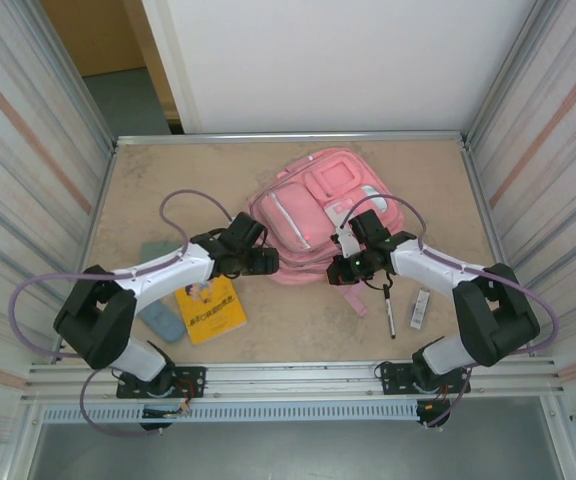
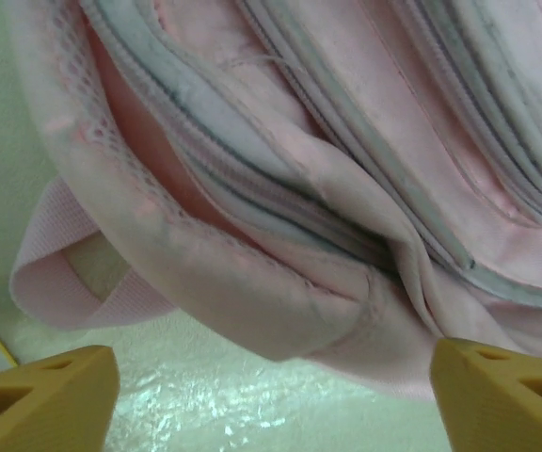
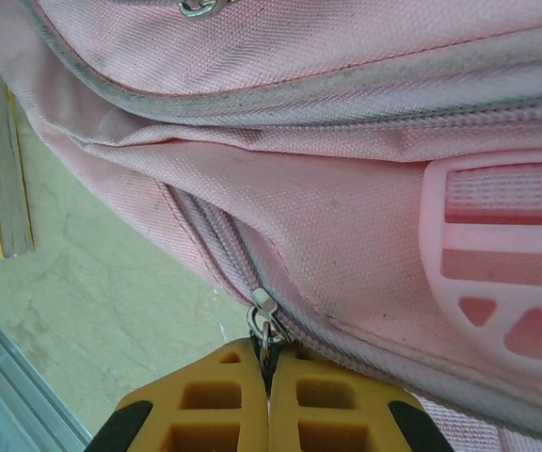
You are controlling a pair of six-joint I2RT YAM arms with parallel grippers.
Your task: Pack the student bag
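1. Beige tabletop (image 1: 168, 190), walled in by ribbed panels; the student bag (image 1: 318, 205) lies flat toward twelve o'clock of centre.
2. The right gripper (image 3: 269, 377), at the bag's five o'clock edge, has its fingers pressed together on a zipper pull (image 3: 263, 315); which pocket it serves I can't quite tell.
3. The left gripper (image 2: 271, 400) hangs spread wide at the bag's seven o'clock corner, gripping nothing.
4. This looks like the unzipping step. A yellow book (image 1: 210, 308) at seven o'clock and a pen (image 1: 389, 318) at five lie outside.
5. Next, I'd reckon, the left clamps the fabric steady while the right draws the pull along its track.
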